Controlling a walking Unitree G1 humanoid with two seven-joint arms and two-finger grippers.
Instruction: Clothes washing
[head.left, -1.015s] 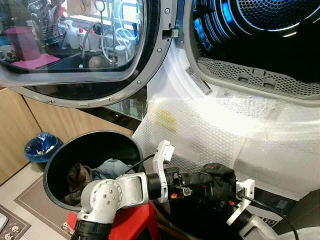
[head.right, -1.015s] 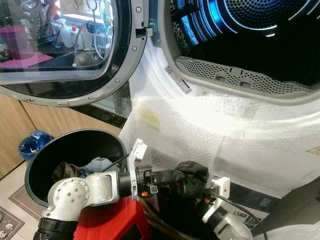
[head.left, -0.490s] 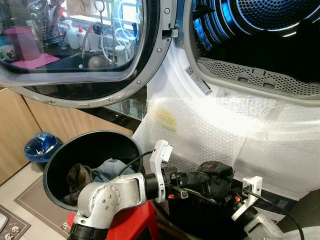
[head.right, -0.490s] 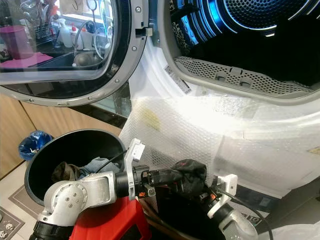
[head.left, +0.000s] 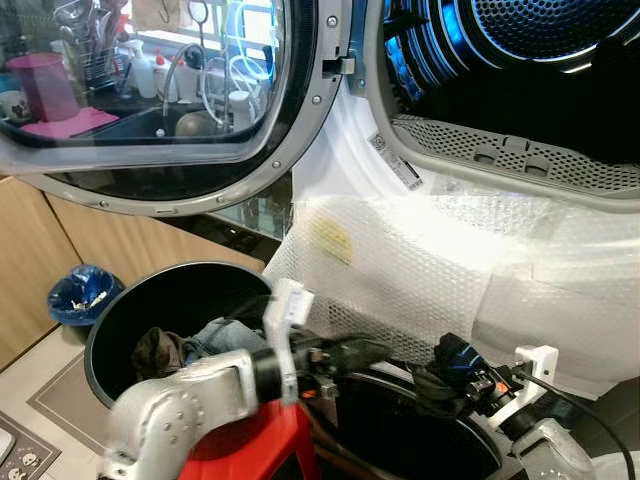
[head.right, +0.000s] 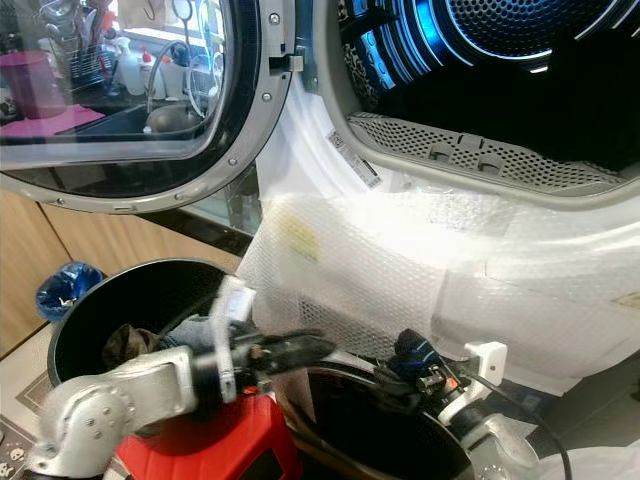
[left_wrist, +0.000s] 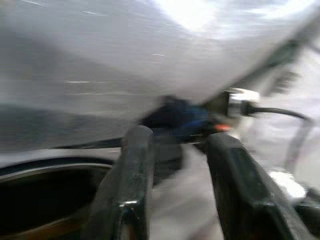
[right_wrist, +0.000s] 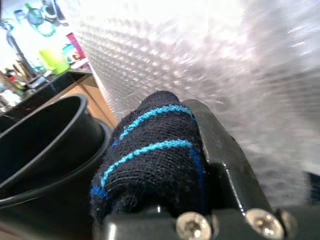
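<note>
Your left gripper (head.left: 372, 350) has let go of the dark garment (head.left: 445, 365) it shared half a second ago and swung back toward the left bin (head.left: 120, 320), blurred, fingers (left_wrist: 127, 190) spread and empty. The right gripper (head.left: 470, 378) now carries the garment alone, clamped tight, above the nearer bin's rim (head.left: 420, 395), below the open washer drum (head.left: 560, 100). Handover looks done; loading should follow. The right wrist view adds blue stripes on the knit (right_wrist: 150, 165); the head views add more laundry (head.left: 190, 345) waiting in the left bin.
</note>
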